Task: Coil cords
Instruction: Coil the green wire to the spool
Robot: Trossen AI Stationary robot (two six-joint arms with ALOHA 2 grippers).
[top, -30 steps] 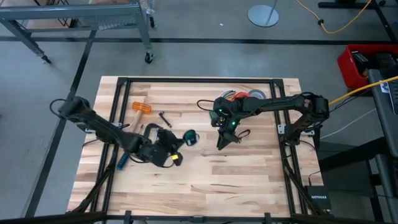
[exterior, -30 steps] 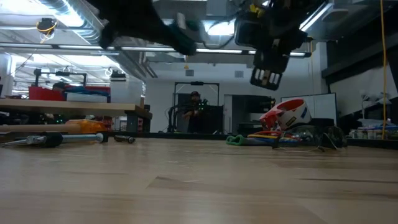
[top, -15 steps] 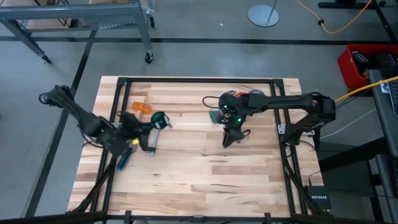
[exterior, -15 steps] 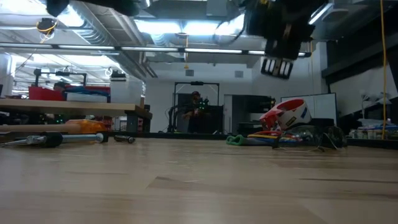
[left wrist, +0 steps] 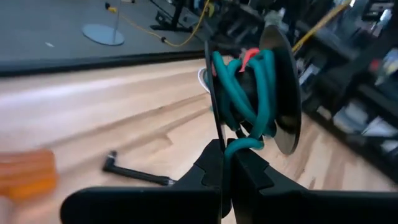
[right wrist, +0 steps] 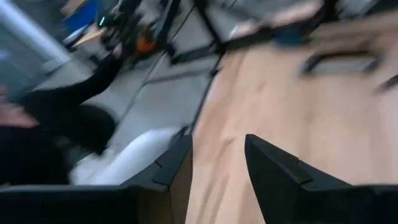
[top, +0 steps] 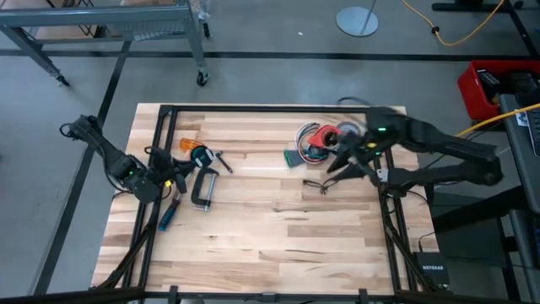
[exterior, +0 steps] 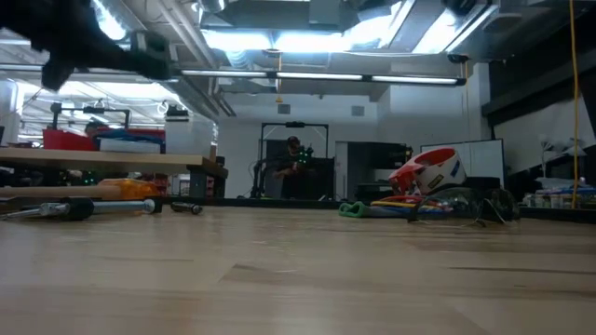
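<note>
The left pincer (top: 187,160) hung over the left part of the wooden surface (top: 270,245), its fingers (left wrist: 249,174) pressed fully together on the teal-green cord (left wrist: 249,87), which was wound in loops around a small dark spool with a round flange and stood just ahead of the fingertips in the left wrist view. From above, the coiled teal cord showed at the pincer's tip, beside an orange-handled tool (top: 191,145) and a small black L-shaped key (top: 223,160). A black clamp (top: 203,187) lay flat just below the pincer, and a blue-handled tool (top: 167,219) lay lower down, near the left arm. The right pincer (top: 342,163) was near the right rim of the surface, its fingers (right wrist: 273,171) standing well apart with nothing between them. A pair of black-framed glasses (top: 315,183) lay loose on the wood just beside that pincer, on the side toward the middle of the surface. Just behind the right pincer, toward the far edge, sat a red tape roll (top: 321,135) and a grey roll (top: 346,129) amid a clutter of coloured wires.
</note>
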